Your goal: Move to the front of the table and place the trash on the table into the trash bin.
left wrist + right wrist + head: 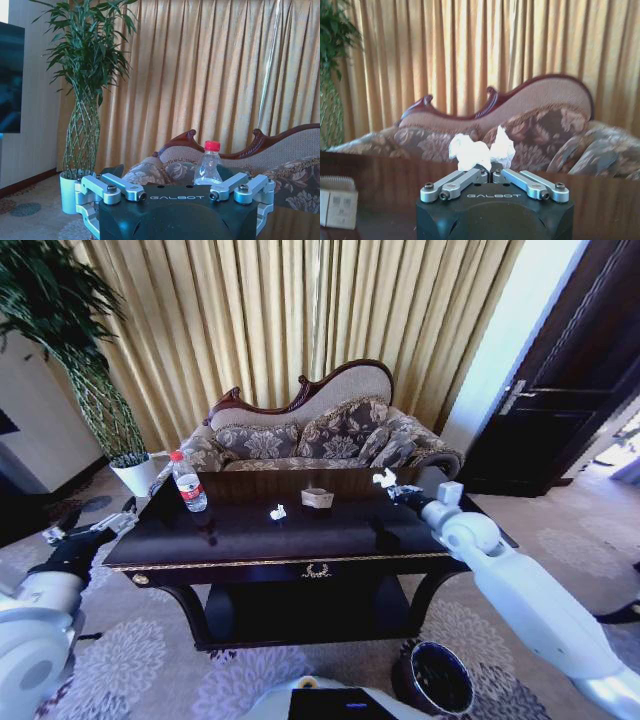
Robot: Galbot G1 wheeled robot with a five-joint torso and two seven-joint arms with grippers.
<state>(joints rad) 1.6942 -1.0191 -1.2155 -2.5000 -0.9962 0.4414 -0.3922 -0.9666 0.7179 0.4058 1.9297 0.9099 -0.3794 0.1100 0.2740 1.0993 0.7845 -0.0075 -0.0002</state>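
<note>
The right claw (392, 487) is pinched tight on a crumpled paper scrap (480, 151) above the worktop's (300, 536) far right corner, lifted clear for carrying to the trash bin (436, 677) on the floor below, while the left claw (92, 530) waits spread wide off the left end, facing the bottle (187, 481).

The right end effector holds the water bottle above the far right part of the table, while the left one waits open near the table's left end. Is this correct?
Not quite. The right end effector is shut on a crumpled paper scrap, as the right wrist view shows. The water bottle stands on the table at its left end. The left end effector is open there.
</note>
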